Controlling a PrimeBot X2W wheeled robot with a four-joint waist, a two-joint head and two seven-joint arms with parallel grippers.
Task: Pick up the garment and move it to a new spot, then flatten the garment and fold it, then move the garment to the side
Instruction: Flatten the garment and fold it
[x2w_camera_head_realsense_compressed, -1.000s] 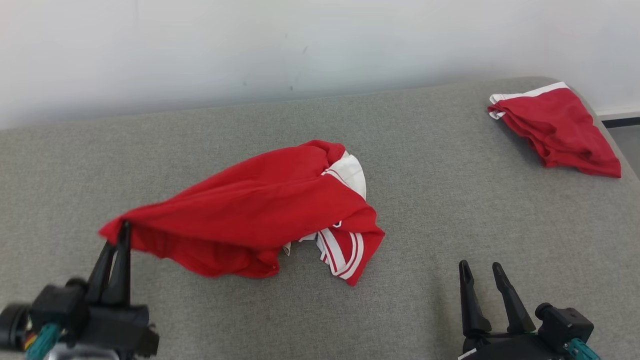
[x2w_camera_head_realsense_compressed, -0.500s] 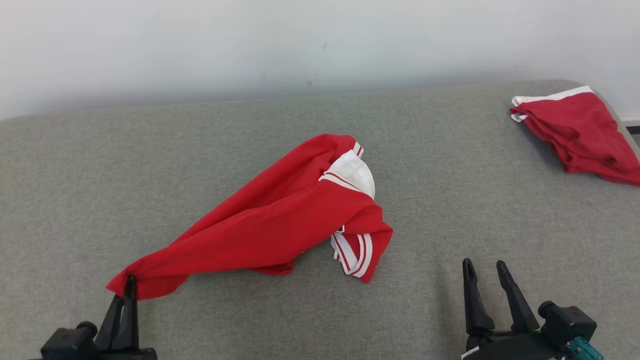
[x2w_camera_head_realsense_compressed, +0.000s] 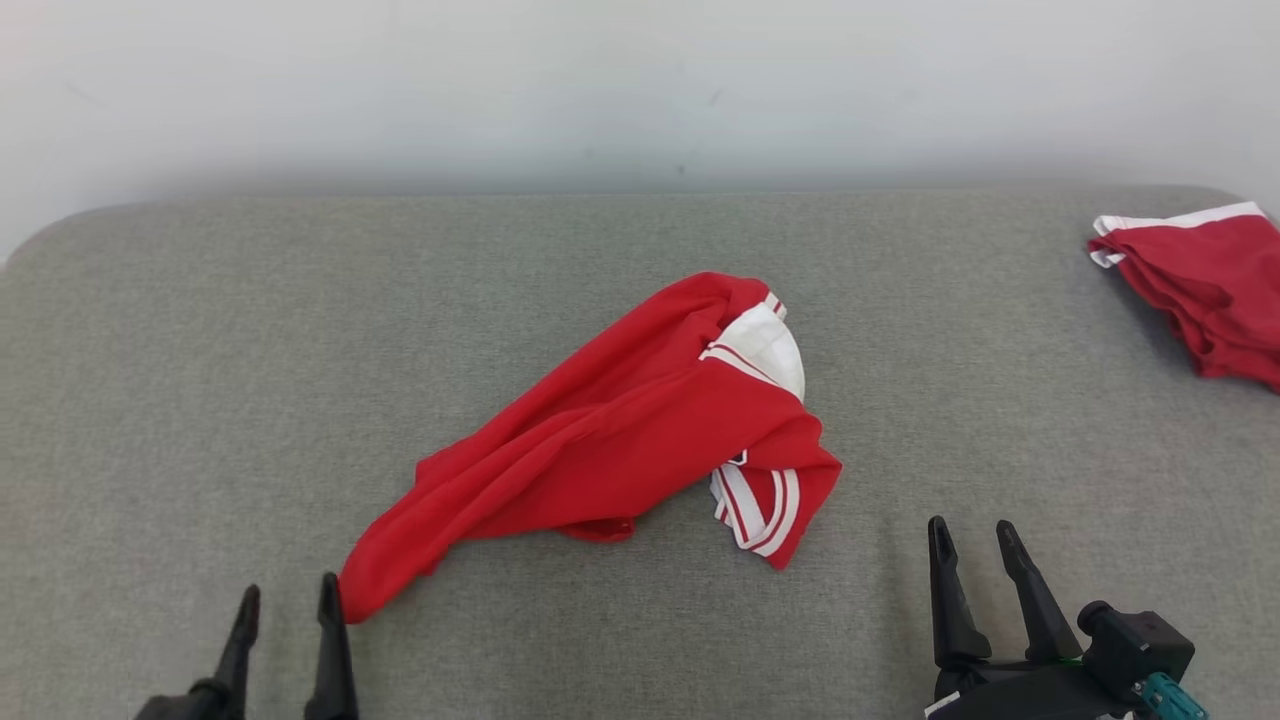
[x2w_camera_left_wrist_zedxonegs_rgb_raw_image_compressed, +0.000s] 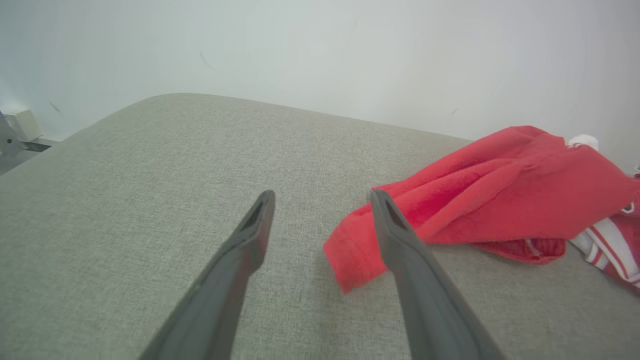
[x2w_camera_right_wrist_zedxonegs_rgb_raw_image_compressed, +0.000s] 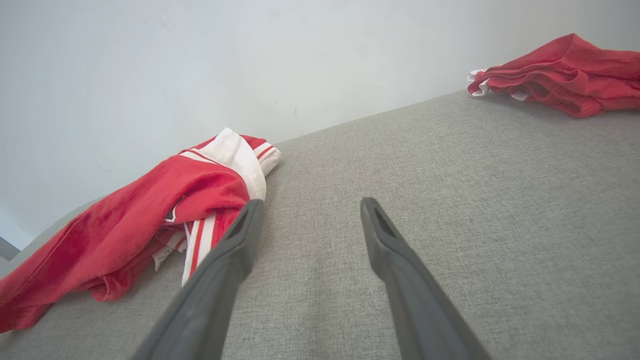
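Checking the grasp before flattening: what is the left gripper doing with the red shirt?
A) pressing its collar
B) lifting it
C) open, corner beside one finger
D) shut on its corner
C: the left gripper is open; the red shirt corner lies beside it.

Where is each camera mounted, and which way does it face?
Head view: on the head, looking down at the grey cushion and crumpled garment; left gripper, right gripper at bottom.
Left wrist view: left wrist, facing the garment's near corner past its own fingers.
Right wrist view: right wrist, facing the wall between its own fingers.
Shared: all show the crumpled garment; head and right wrist views, the second red garment too.
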